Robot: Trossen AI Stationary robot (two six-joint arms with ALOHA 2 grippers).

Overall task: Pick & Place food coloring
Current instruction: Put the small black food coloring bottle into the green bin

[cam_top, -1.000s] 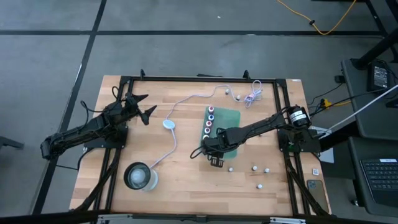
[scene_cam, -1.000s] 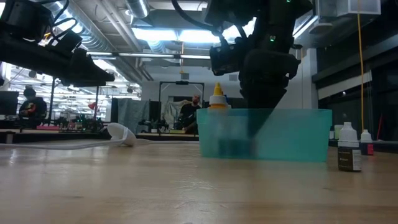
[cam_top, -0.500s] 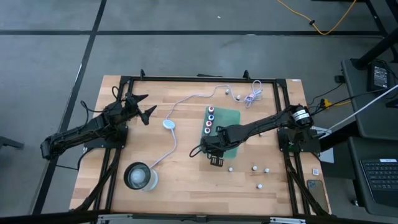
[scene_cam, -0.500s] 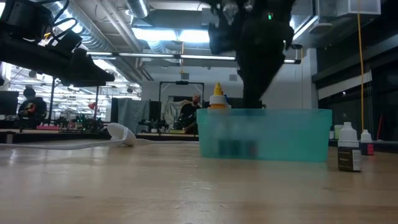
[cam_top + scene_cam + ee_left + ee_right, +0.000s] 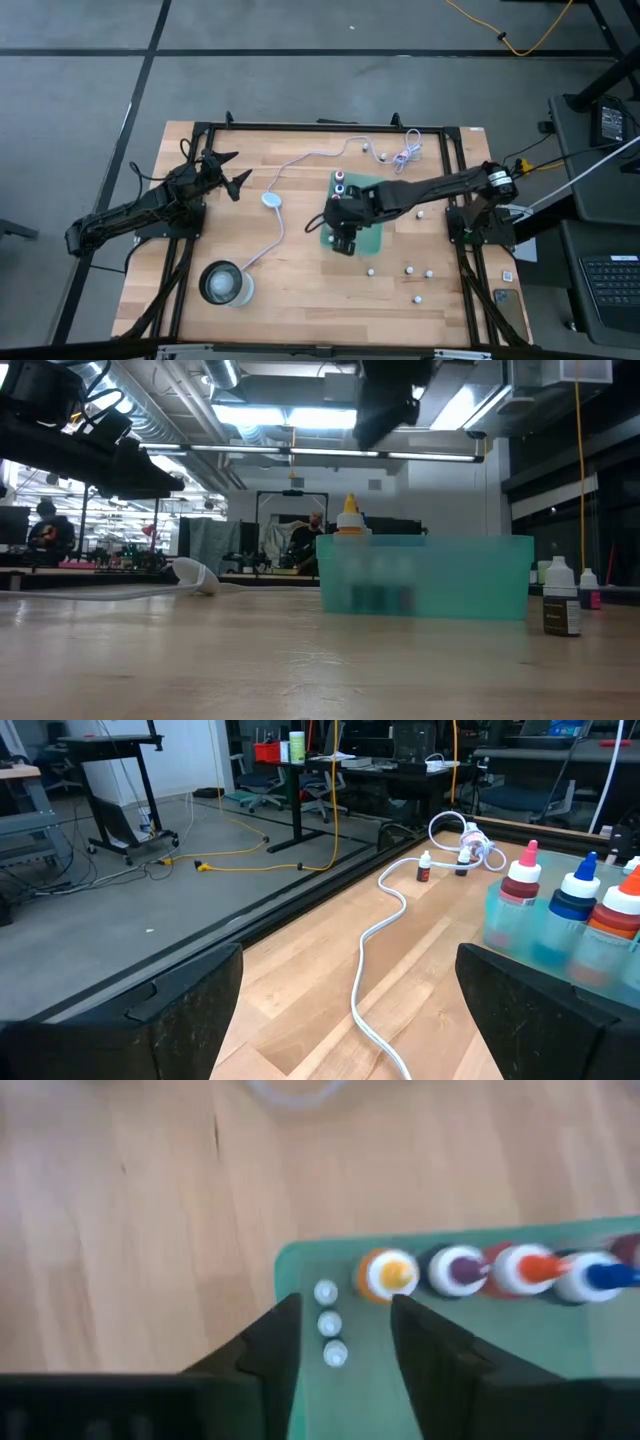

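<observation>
Seen from the high view, the right gripper (image 5: pixel 341 222) is held above the green tray (image 5: pixel 372 188) mid-table, w/ bottles of food coloring (image 5: pixel 339 181) lined along the tray's left edge; more small bottles (image 5: pixel 409 269) are scattered on the wood toward the right front, well apart from the tray. The left gripper (image 5: pixel 228 172) is parked over the table's left rear, fingers spread wide, nothing between them. A lamp-like device (image 5: pixel 224 283) is set at the left front. At table height, the tray (image 5: pixel 425 575) is seen as a teal tub w/ an orange-capped bottle (image 5: pixel 349 517) showing above its rim; a white-capped bottle (image 5: pixel 561 597) stands just right of it. Via the left wrist cam, red, blue & orange caps (image 5: pixel 578 892) are seen in the tray. Via the right wrist cam, the fingers (image 5: pixel 260 1348) are parted w/ nothing gripped, directly over three tiny white caps (image 5: pixel 328 1323) beside the orange bottle (image 5: pixel 387 1273).
</observation>
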